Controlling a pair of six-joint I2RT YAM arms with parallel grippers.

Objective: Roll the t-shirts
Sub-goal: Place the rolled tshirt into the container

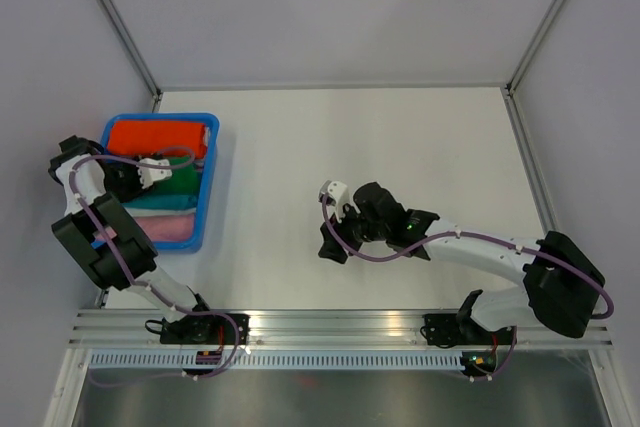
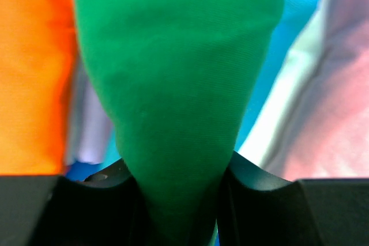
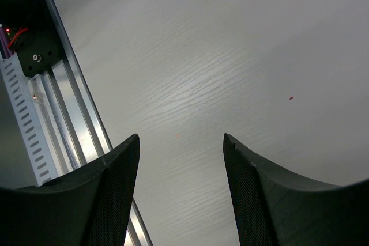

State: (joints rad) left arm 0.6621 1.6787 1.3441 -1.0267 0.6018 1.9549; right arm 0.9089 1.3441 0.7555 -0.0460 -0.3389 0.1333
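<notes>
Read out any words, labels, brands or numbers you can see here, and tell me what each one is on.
None can be read.
The green t-shirt in the left gripper is plain, no print.
The blue bin, table and right gripper show no lettering.
Parts at the arm bases are too small to tell.

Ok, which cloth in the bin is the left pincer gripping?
The green t-shirt, pinched in the left pincer; the orange cloth, teal cloth and pink cloth beside it are not gripped.
</notes>
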